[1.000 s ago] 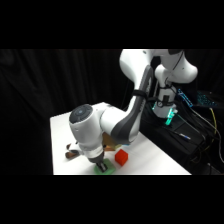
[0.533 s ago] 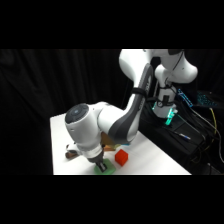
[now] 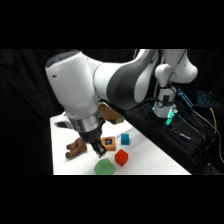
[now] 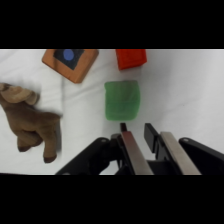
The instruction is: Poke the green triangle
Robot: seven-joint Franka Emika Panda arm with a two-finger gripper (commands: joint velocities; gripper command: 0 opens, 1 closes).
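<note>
Flat, round-cornered green triangle (image 4: 122, 100)

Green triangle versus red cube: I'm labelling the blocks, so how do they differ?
The green triangle is pale green, the red cube bright red. The green one looks wider and flatter; the red one is smaller and boxier. The green one lies right before the claw, the red one beyond it. Both rest on the white table.

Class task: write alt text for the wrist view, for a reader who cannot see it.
The gripper points at a green triangle lying flat on the white table, its jaws a narrow gap apart just short of the block. Beyond sit a red cube and an orange block; a brown plush toy lies alongside.
</note>
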